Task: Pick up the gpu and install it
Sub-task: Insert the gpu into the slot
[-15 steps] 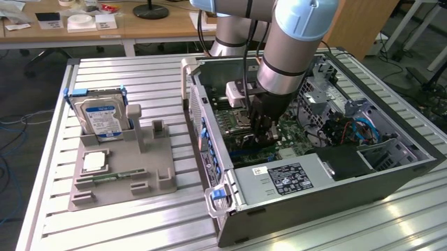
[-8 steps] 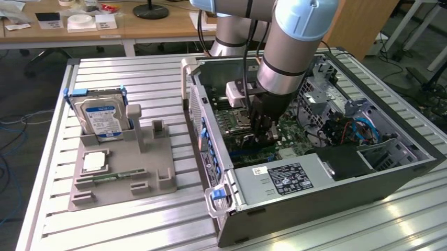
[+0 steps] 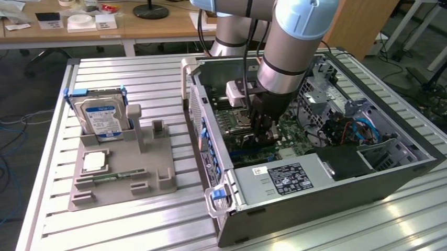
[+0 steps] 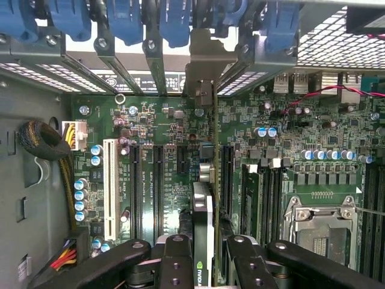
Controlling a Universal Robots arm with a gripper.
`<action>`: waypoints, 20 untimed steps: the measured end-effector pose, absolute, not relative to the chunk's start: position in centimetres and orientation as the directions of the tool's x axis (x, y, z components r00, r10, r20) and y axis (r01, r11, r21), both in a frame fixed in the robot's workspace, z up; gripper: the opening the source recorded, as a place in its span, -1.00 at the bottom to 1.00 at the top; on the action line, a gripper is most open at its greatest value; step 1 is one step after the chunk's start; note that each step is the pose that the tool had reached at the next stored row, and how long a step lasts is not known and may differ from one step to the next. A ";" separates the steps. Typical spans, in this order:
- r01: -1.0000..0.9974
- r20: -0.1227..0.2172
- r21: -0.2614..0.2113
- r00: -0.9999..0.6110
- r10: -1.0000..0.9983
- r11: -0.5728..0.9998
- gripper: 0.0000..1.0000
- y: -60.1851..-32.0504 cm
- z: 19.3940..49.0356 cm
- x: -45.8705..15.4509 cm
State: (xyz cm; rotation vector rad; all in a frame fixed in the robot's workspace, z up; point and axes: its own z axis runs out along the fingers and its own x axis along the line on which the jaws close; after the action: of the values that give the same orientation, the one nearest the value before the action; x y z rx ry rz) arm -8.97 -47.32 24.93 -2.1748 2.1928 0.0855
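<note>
Inside the open computer case (image 3: pixel 328 204), the gripper (image 3: pixel 265 130) stands low over the motherboard (image 4: pixel 162 120). Its 2 fingers (image 4: pixel 178 253) are clamped on the gpu (image 4: pixel 203 211), which is held upright and edge-on, in line with the expansion slots. Its metal bracket points toward the blue slot latches (image 4: pixel 123 21).

Progress: pick-up is done. The card is at the slot, but full seating cannot be confirmed, and release is not yet done.

Readable marking: the NVIDIA logo on the card's edge, between the fingers. The power supply label (image 3: pixel 286 178) and the hard drive (image 3: pixel 102 117) label carry print too small to read.
</note>
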 end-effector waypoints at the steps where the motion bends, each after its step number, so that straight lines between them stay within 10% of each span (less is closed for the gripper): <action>1: -1.000 -0.075 0.003 -0.008 -0.997 0.008 -0.47 -47.3 24.9 -9.0; 20: -1.000 -0.075 0.003 -0.008 -0.997 0.008 -0.47 -47.3 24.5 -9.0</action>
State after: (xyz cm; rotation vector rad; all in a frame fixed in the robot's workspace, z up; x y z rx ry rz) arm -8.99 -47.32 24.55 -2.1749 2.1932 0.0850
